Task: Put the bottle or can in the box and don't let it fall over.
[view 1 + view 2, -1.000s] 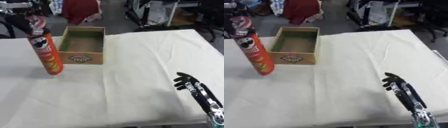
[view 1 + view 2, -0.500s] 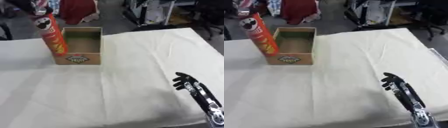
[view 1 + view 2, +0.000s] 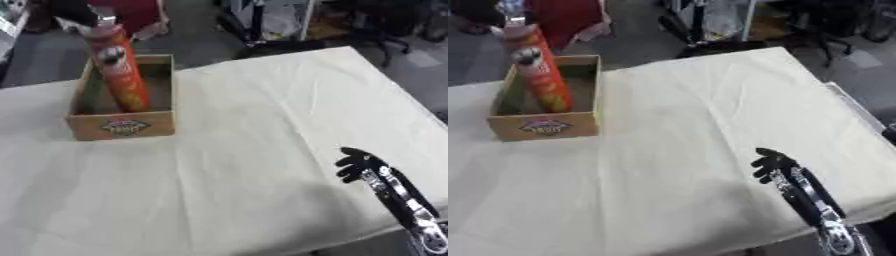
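Red can [image 3: 120, 74] now moved into wooden box [image 3: 122, 126], left hand [image 3: 80, 12] fingers holding its top, right hand [image 3: 360, 165] fingers open, idle above tablecloth [image 3: 262, 130]

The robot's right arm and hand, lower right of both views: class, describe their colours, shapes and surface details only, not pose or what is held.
The right hand is black, with slim dark fingers. Behind it the right forearm is a narrow black shaft with silver metal patches along it, ending in a rounded silver joint at the bottom edge. No cables or markings can be made out. The left hand shows only as a dark shape at the top.
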Tool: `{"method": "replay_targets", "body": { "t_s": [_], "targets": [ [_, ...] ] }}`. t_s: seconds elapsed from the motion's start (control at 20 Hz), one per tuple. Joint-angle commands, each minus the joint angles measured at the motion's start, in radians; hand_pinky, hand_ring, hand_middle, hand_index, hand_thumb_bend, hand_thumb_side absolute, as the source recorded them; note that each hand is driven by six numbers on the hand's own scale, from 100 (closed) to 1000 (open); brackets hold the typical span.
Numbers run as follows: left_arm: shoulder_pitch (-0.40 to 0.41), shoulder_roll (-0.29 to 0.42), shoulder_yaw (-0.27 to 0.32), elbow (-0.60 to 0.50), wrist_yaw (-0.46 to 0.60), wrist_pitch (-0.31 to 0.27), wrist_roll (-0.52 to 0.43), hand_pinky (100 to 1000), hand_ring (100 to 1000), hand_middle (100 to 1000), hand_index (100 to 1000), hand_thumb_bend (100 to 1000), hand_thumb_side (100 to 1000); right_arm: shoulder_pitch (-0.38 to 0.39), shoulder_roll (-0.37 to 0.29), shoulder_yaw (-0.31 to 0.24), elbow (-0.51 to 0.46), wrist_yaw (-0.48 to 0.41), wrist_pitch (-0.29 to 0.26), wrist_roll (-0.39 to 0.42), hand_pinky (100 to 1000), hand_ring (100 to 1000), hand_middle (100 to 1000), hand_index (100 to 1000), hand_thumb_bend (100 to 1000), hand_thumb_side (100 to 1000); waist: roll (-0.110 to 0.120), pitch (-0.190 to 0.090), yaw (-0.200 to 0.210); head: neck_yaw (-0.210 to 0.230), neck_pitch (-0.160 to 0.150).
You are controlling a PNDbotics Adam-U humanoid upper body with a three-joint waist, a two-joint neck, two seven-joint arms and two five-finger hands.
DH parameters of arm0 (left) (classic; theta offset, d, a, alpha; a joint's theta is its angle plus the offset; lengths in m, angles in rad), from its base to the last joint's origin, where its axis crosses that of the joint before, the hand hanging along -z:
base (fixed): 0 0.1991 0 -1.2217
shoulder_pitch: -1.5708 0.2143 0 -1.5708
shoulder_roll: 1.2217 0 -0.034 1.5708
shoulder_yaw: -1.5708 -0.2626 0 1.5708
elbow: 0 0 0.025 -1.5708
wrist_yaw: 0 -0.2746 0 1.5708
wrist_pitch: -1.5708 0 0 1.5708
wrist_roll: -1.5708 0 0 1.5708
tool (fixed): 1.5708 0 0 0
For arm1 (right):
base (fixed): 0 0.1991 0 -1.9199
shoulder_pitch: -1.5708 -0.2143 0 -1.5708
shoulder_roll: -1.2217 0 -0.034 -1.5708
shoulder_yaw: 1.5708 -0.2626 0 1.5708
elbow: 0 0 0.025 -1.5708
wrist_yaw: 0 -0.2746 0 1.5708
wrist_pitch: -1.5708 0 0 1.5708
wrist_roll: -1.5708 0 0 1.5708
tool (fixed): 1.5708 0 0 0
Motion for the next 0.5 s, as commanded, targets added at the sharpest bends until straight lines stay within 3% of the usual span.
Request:
{"method": "replay_targets", "body": {
  "t_s": [0.05, 0.15, 0.2, 0.25, 0.3, 0.5],
  "targets": [
    [-0.017, 0.026, 0.022, -0.028, -0.025, -0.005, 0.055, 859, 845, 839, 963, 1000, 942, -0.012, -0.006, 0.002, -0.015, -0.008, -0.001, 0.008, 632, 666, 683, 892, 100, 1000, 0.001, -0.010, 0.004, 0.003, -0.013],
    [-0.017, 0.050, 0.041, -0.064, -0.007, 0.001, 0.086, 850, 838, 837, 957, 1000, 955, -0.006, -0.010, 0.000, -0.012, -0.004, 0.001, 0.008, 633, 666, 683, 892, 100, 1000, 0.003, -0.014, 0.016, -0.001, -0.004],
    [-0.013, 0.066, 0.055, -0.085, 0.005, 0.003, 0.101, 830, 811, 814, 943, 968, 893, -0.003, -0.012, -0.002, -0.010, -0.002, 0.001, 0.007, 633, 666, 684, 893, 100, 1000, 0.003, -0.018, 0.025, -0.004, 0.000],
    [-0.004, 0.085, 0.069, -0.109, 0.020, 0.002, 0.116, 828, 808, 812, 941, 956, 886, 0.000, -0.014, -0.003, -0.009, 0.000, 0.002, 0.006, 633, 666, 684, 893, 100, 1000, 0.003, -0.022, 0.032, -0.006, 0.004],
    [0.009, 0.104, 0.083, -0.133, 0.034, -0.001, 0.131, 801, 774, 782, 924, 875, 848, 0.003, -0.015, -0.005, -0.008, 0.002, 0.002, 0.005, 633, 666, 684, 893, 100, 1000, 0.004, -0.027, 0.041, -0.009, 0.009],
    [0.095, 0.187, 0.146, -0.229, 0.093, -0.047, 0.191, 759, 726, 741, 895, 775, 840, 0.019, -0.022, -0.024, -0.004, 0.008, 0.007, -0.011, 633, 666, 683, 893, 100, 1000, 0.003, -0.034, 0.092, -0.036, 0.013]
  ]
}}
